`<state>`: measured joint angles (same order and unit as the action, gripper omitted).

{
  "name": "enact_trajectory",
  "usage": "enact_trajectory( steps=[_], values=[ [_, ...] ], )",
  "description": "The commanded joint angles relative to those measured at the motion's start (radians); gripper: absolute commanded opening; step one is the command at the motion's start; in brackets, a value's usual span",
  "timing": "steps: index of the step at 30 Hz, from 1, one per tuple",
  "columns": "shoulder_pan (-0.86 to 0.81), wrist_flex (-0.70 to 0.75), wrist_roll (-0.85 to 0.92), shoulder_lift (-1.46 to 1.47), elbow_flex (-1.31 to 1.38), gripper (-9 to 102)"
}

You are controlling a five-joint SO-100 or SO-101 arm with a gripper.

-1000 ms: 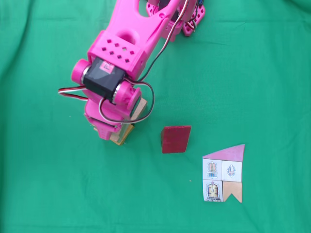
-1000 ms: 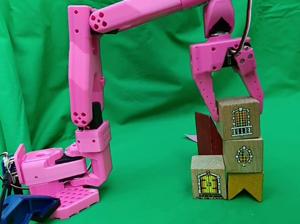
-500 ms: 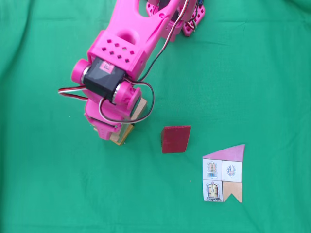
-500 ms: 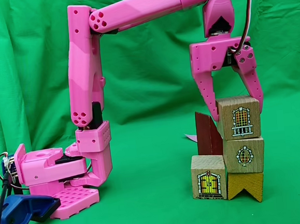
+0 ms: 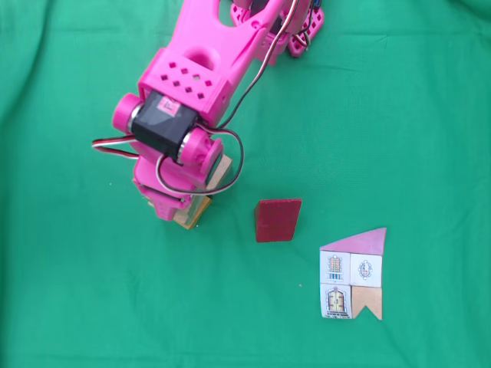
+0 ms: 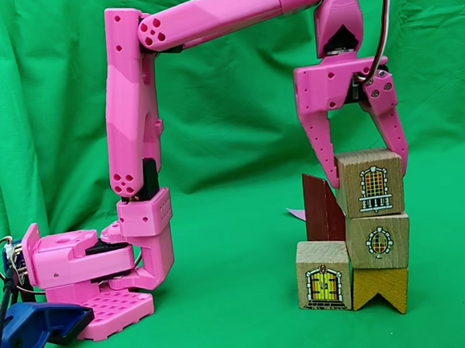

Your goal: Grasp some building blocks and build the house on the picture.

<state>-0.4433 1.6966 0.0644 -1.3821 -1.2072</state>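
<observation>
Compared with the earlier frames, nothing has moved: arm, blocks and card hold the same positions.

In a fixed view from the side, the gripper [image 6: 365,175] straddles the top window block [image 6: 369,182], one finger on each side face; the fingers are narrowed onto it. This block sits on the round-window block [image 6: 378,242], slightly offset. Below that stands the notched yellow block [image 6: 381,288], with the door block [image 6: 323,276] touching its left side. The dark red block [image 6: 324,208] stands just behind the stack.

In the fixed view from above, the arm [image 5: 192,100] covers most of the stack, and the picture [image 5: 352,273] lies flat, well apart, at lower right.

A green cloth [image 5: 399,115] covers the table and hangs as backdrop.
</observation>
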Motion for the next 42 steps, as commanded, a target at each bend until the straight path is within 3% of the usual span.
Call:
enact_trajectory(
  steps=[1, 30, 42],
  values=[
    [-0.005, 0.000, -0.002, -0.003, 0.031, 25],
    [-0.005, 0.003, -0.002, -0.005, 0.031, 25],
    [-0.005, 0.005, 0.000, -0.026, 0.032, 12]
  ],
)
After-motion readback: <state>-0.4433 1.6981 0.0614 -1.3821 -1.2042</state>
